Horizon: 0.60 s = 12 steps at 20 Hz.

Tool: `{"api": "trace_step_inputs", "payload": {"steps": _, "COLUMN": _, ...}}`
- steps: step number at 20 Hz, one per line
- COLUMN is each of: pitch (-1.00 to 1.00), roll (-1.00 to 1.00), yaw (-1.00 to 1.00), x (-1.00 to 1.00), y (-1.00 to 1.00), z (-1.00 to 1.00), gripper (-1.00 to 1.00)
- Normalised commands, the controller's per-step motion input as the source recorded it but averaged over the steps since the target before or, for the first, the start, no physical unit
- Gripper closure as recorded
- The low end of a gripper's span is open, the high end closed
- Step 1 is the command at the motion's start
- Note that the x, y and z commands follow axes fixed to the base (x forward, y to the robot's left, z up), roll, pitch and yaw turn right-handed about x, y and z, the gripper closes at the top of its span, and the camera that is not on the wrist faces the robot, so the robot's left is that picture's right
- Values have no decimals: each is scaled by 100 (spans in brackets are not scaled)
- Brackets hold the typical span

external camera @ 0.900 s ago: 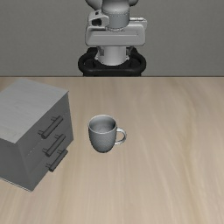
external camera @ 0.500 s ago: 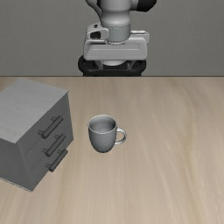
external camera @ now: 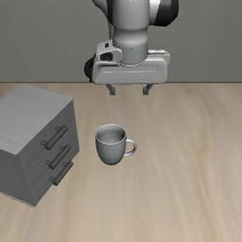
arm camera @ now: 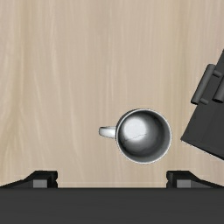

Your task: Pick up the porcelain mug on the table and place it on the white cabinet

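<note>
Pale wood grain covers the flat table [external camera: 180, 203], and its near stretch in front of the mug is bare. A boxy white cabinet with a grey cast [external camera: 28, 118] stands on the table to the exterior view's left of the mug, near it but apart. Its drawer fronts [external camera: 52, 156] face the mug, with dark bar handles [external camera: 59, 159] stacked one above another.

The grey-white glazed porcelain mug [external camera: 112, 145] sits upright on the table, mouth up and hollow inside, not on the cabinet. Its looped handle [external camera: 130, 146] points to the exterior view's right, away from the cabinet.

Beyond the mug, towards the robot, the pale grey two-finger gripper [external camera: 129, 92] hangs in the air above the table, well clear of the mug. Its dark fingertips [external camera: 113, 92] point down and stand spread wide, with nothing between them.

From the wrist view the mug [arm camera: 143, 136] lies ahead of the gripper [arm camera: 112, 178], with its round rim seen from above and its handle [arm camera: 108, 132] turned away from the cabinet [arm camera: 210, 114], which looks dark there.

Past the gripper stands the black ring of the robot base [external camera: 93, 68], and behind it a plain grey wall [external camera: 28, 38].
</note>
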Motion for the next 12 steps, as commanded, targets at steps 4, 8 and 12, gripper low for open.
{"api": "trace_step_inputs", "payload": {"steps": 4, "pitch": 0, "roll": 0, "yaw": 0, "x": 0, "y": 0, "z": -100, "gripper": -100}}
{"api": "trace_step_inputs", "payload": {"steps": 8, "pitch": 0, "roll": 0, "yaw": 0, "x": 0, "y": 0, "z": -100, "gripper": -100}}
{"api": "trace_step_inputs", "payload": {"steps": 12, "pitch": 0, "roll": 0, "yaw": 0, "x": 0, "y": 0, "z": -100, "gripper": -100}}
